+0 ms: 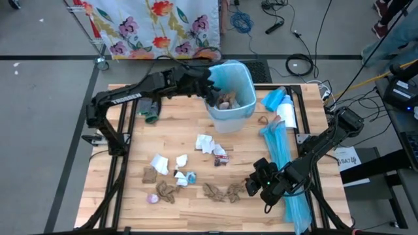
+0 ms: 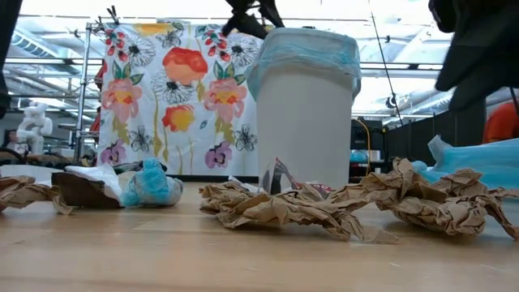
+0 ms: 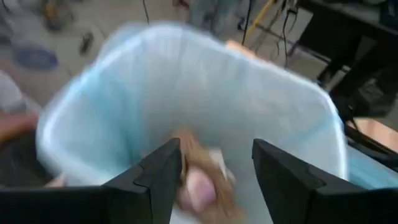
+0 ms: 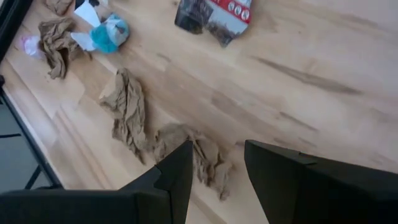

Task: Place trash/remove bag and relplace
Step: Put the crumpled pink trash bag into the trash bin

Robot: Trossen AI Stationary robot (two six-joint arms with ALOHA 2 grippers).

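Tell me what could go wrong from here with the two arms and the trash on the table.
The left gripper hangs open over the bin, fingers near the blue liner; pulling away carelessly might snag the liner off the rim. The right gripper is open just above a crumpled brown paper scrap near the table edge; a sloppy close might push it off. The loose blue plastic sheets lie beside the right arm and could be dragged.
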